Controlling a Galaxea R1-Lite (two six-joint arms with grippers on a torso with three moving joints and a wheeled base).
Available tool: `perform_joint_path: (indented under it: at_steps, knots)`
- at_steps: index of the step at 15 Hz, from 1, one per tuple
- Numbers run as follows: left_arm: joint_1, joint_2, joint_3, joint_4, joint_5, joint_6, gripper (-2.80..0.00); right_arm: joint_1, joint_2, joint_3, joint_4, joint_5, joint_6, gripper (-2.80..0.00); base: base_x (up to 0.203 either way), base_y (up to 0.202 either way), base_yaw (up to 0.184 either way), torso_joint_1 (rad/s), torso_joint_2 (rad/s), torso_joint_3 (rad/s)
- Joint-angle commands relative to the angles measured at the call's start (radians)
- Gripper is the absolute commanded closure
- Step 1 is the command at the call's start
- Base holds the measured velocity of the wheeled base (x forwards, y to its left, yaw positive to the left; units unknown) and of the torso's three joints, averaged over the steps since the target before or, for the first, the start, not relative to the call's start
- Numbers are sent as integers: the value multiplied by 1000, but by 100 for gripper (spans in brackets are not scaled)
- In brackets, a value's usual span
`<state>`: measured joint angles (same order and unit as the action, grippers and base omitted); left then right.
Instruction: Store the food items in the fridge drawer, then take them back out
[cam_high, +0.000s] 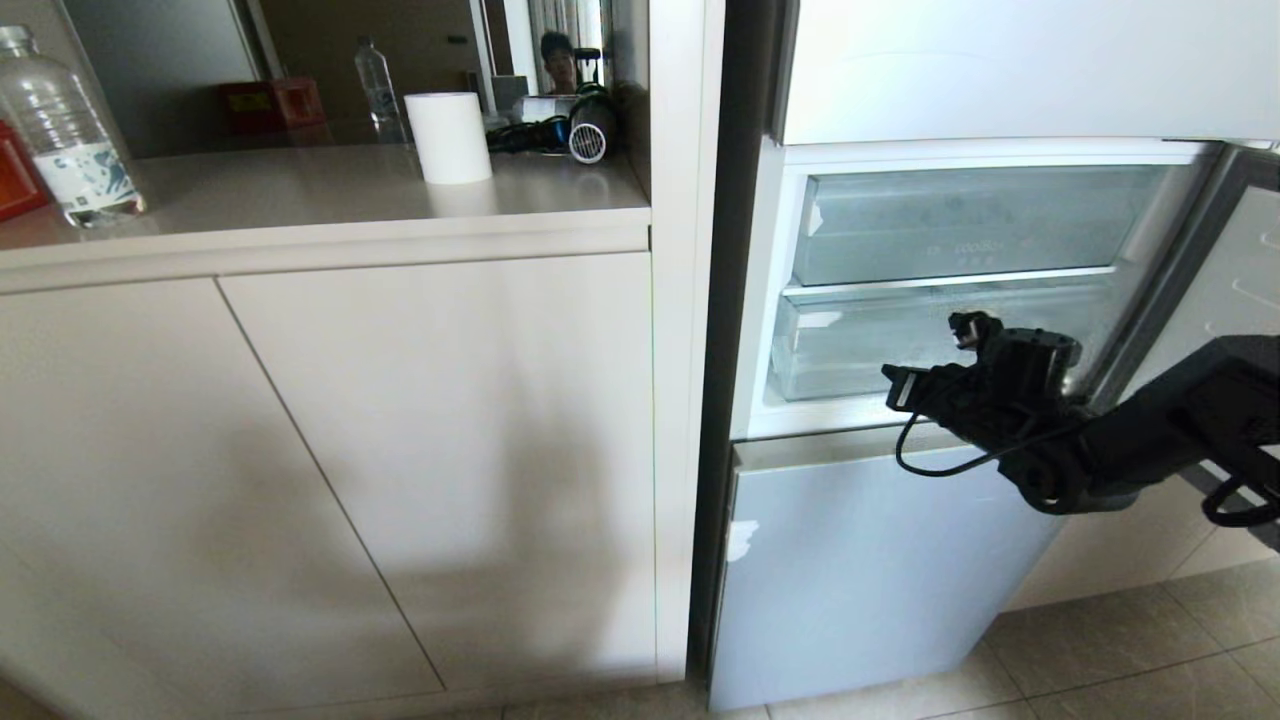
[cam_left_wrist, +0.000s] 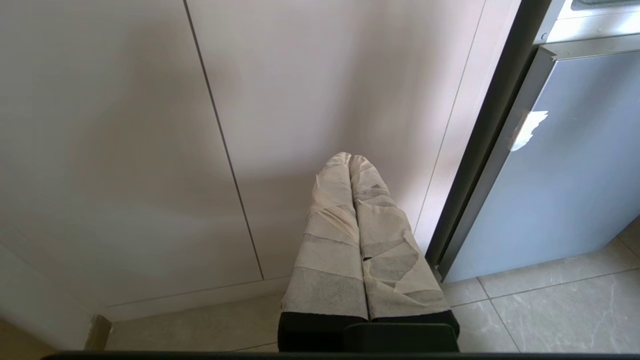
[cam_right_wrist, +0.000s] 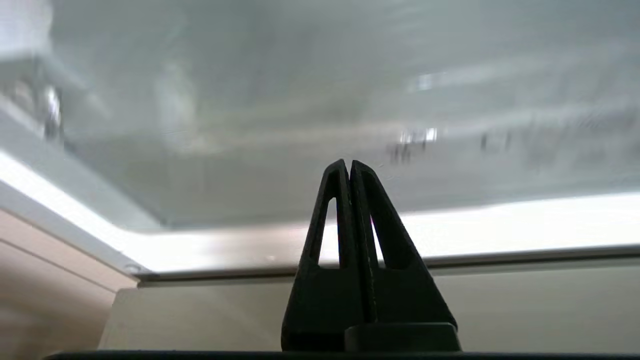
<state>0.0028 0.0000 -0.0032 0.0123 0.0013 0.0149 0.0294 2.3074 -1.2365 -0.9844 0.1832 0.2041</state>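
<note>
The right gripper (cam_high: 968, 330) is hanging just before the fridge drawer (cam_high: 850, 345), the lower clear bin in the open compartment. To open it well, the fingers should be parting first, then hooking the taped front lip and drawing straight outward. The fingertips (cam_right_wrist: 350, 170) are pressed together, clasping nothing. No food items are showing, possibly hidden behind frosted plastic.

Counter (cam_high: 300, 215) left, fridge (cam_high: 1000, 70) right. On counter: bottle (cam_high: 65, 130) far left, paper roll (cam_high: 448, 137) mid. Fridge drawer (cam_high: 860, 345) (below upper bin (cam_high: 960, 225)); right gripper (cam_high: 965, 325) just before it.
</note>
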Motion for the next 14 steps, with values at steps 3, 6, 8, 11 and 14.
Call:
perform_joint_path:
  at_steps: [3,6,8,11,14]
  knots:
    - [0,0,0,0,0,0,0,7,69,-31,-54,-2,9,0,0,0,0,0,0,0]
    - [0,0,0,0,0,0,0,8,6,70,-61,-1,7,0,0,0,0,0,0,0]
    - [0,0,0,0,0,0,0,17,-118,228,-61,0,1,0,0,0,0,0,0,0]
    - [0,0,0,0,0,0,0,32,-394,501,-61,-1,-11,0,0,0,0,0,0,0]
    - [0,0,0,0,0,-1,0,35,-754,805,-60,-17,-22,0,0,0,0,0,0,0]
